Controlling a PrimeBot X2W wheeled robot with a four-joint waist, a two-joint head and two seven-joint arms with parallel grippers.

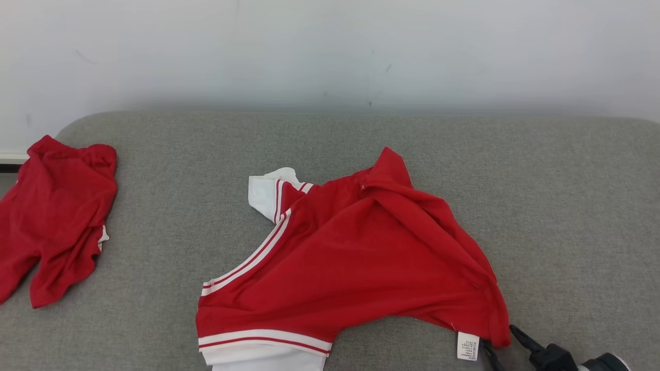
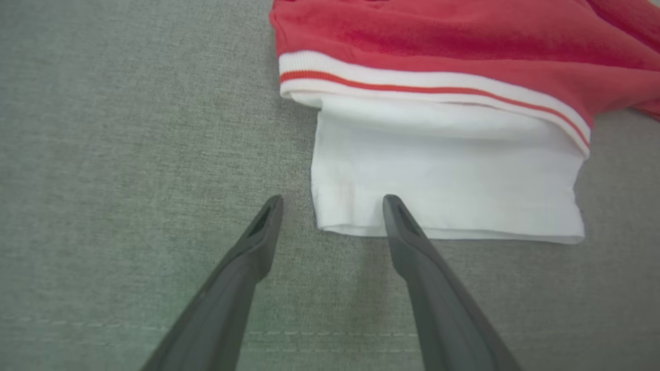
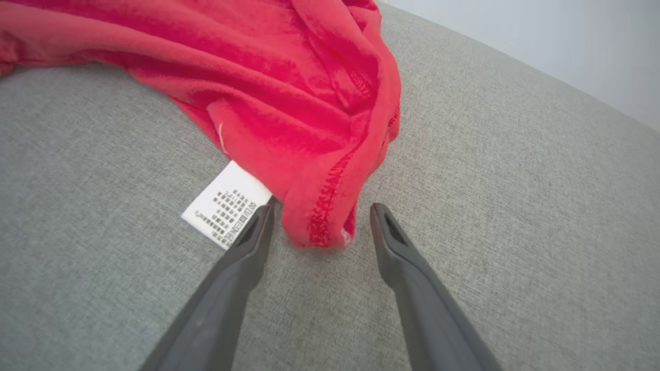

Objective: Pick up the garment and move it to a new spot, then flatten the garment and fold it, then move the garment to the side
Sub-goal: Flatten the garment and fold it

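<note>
Left wrist view: the left gripper (image 2: 332, 198), spread wide, has a corner of the red shirt's (image 2: 438, 31) white cuff (image 2: 448, 170) between its fingertips. Right wrist view: the right gripper (image 3: 323, 205), also wide, flanks a red hem corner, with the care label (image 3: 227, 203) beside one finger. The head view adds a second red garment (image 1: 56, 216), two in all, on one grey cushion (image 1: 541, 206) with a white wall (image 1: 330, 51) behind.

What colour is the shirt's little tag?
The tag is white with black print; right wrist view.
</note>
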